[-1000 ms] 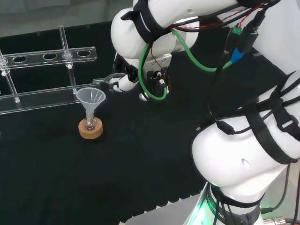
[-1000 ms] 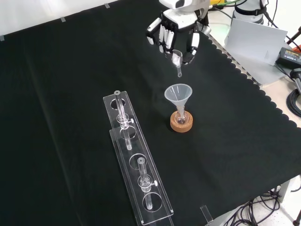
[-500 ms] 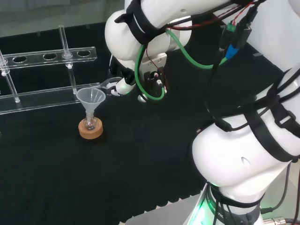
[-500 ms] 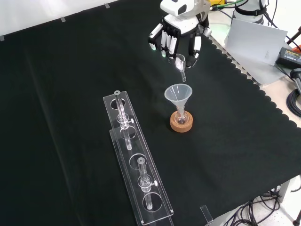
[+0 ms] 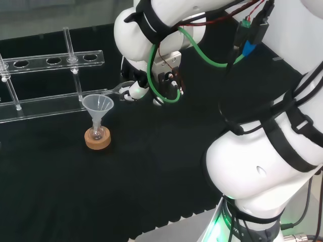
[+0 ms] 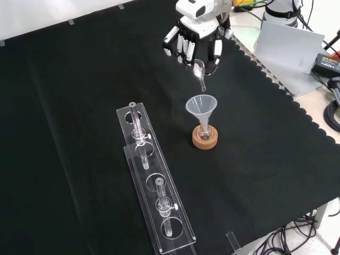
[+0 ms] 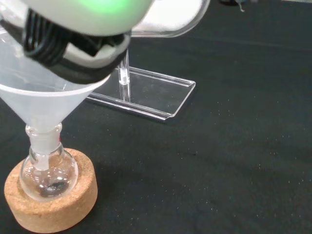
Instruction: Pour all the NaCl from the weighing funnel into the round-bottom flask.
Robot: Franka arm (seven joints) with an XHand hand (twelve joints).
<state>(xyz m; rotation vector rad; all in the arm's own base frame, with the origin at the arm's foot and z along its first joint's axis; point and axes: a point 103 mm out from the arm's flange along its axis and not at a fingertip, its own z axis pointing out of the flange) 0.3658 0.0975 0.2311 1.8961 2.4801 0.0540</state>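
Your hand [image 6: 195,42] has lifted back from the funnel [image 6: 201,105]; half a second ago the weighing funnel's spout dipped nearer that rim. Fingers remain curled around the weighing funnel [image 6: 200,72], spout down, just below the hand. Beneath it, the flask [image 7: 48,174] on its cork ring [image 6: 205,139] looks empty, so pouring looks yet to start.

Too small and clear to tell any contents in the small clear glass weighing funnel [image 6: 200,70], with the black and white robot hand [image 5: 132,89] mostly hidden behind white arm links.
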